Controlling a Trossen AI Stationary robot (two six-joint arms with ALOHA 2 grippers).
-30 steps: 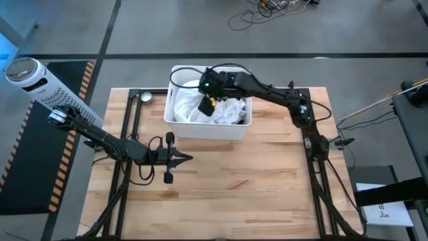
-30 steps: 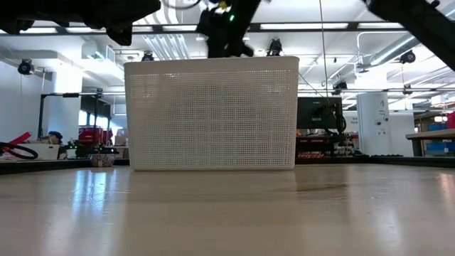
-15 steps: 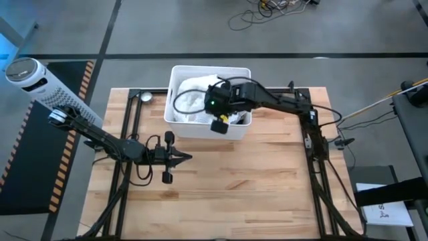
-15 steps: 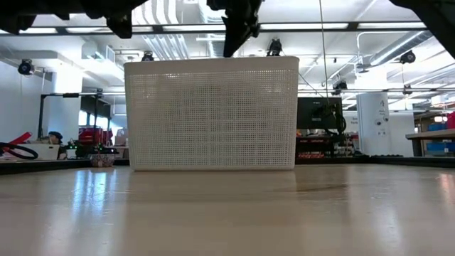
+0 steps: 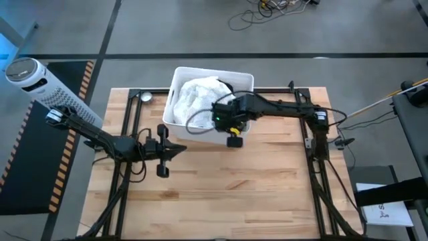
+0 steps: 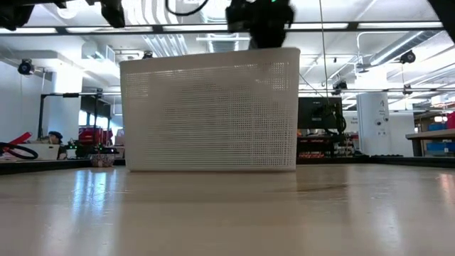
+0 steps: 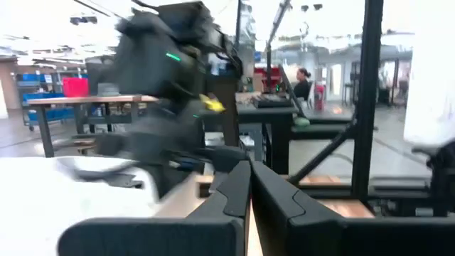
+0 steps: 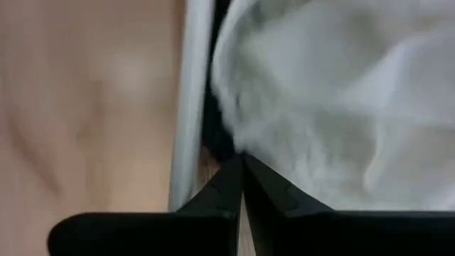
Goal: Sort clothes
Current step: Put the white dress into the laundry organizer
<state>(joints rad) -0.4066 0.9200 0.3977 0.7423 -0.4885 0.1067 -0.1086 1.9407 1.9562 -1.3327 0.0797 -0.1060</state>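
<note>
table (image 5: 267, 181): pale wood planks, smooth, faintly glossy under me
basket (image 6: 210, 110): white perforated plastic, matt
white clothes (image 5: 197, 97): soft, crumpled cloth
my right gripper (image 8: 242, 167): dark, matt fingers
table frame (image 5: 130, 107): black metal

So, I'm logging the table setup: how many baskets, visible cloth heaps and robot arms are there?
White basket: 1
White clothes heap in it, pieces not separable: 1
Robot arms, left tool over the table, right tool at the basket's near rim: 2
Total: 4
</note>
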